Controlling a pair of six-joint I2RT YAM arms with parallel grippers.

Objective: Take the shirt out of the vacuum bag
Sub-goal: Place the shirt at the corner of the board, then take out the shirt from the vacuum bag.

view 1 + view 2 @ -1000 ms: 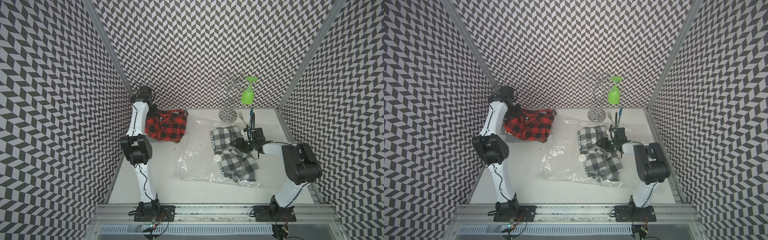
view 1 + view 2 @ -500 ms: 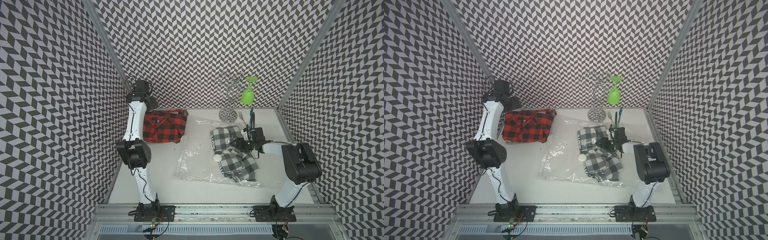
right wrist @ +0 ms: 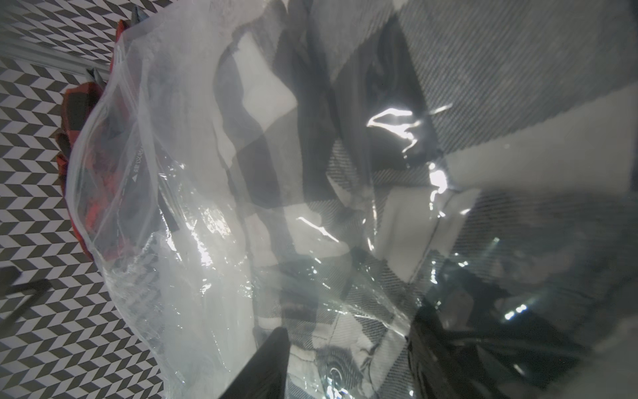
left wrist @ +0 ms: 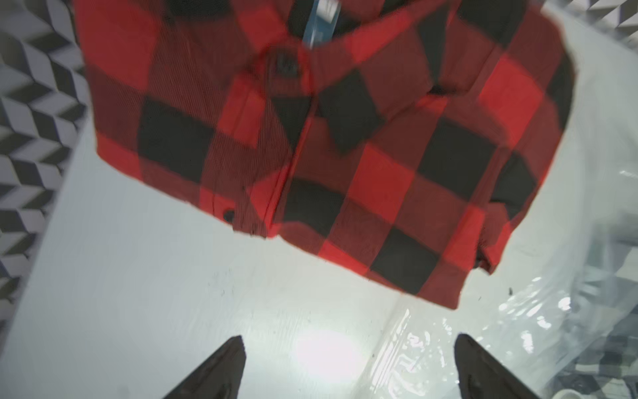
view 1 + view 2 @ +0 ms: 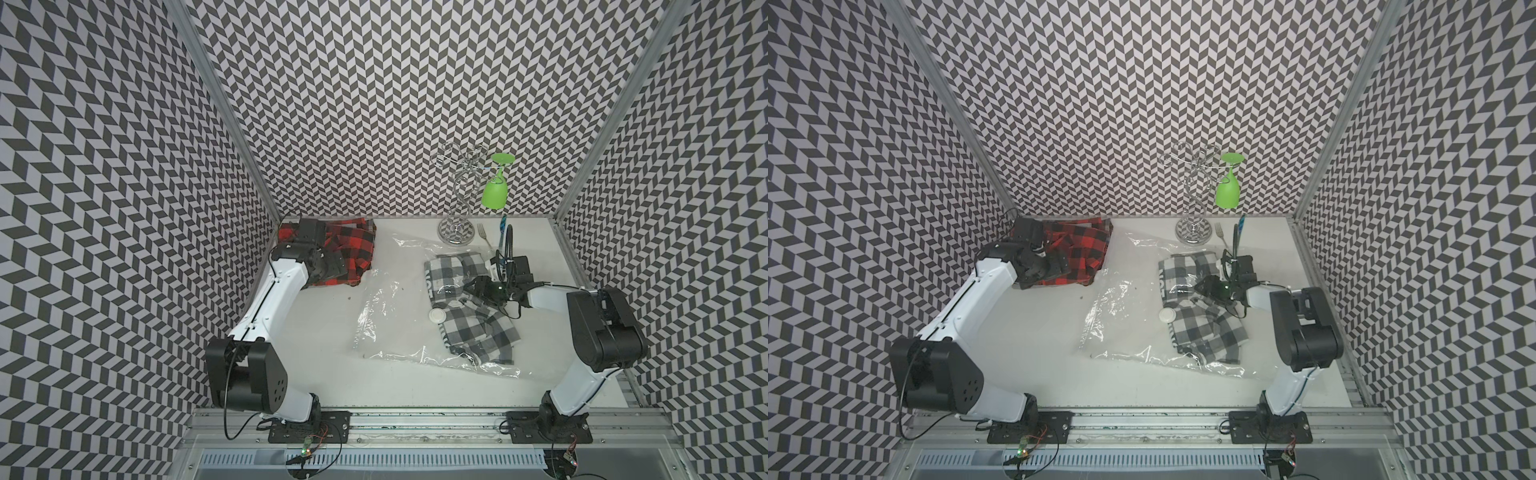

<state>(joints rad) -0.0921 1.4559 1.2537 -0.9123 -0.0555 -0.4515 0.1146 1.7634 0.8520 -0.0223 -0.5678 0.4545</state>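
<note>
A red-and-black checked shirt point(image 5: 353, 245) point(image 5: 1088, 245) point(image 4: 345, 138) lies flat at the back left of the table, outside the vacuum bag point(image 5: 386, 316) point(image 5: 1121, 307) point(image 3: 172, 241). My left gripper point(image 4: 348, 345) point(image 5: 332, 266) hangs open just off the shirt's near edge, holding nothing. The clear crinkly bag, with its white valve point(image 5: 437, 316), spreads over mid-table. A grey checked shirt point(image 5: 478, 328) point(image 3: 518, 69) sits in its right half. My right gripper point(image 5: 471, 286) point(image 3: 348, 345) is shut on a bunch of bag film and the grey cloth under it.
A chrome glass rack point(image 5: 457, 199) with a green glass point(image 5: 494, 193) stands at the back right. A fork point(image 5: 482, 230) and a blue-handled tool point(image 5: 503, 232) lie beside it. Patterned walls close in on three sides.
My left gripper opened and let go of the red shirt, which now lies flat. The left arm dropped lower and drew back. The right arm shifted slightly to the right.
</note>
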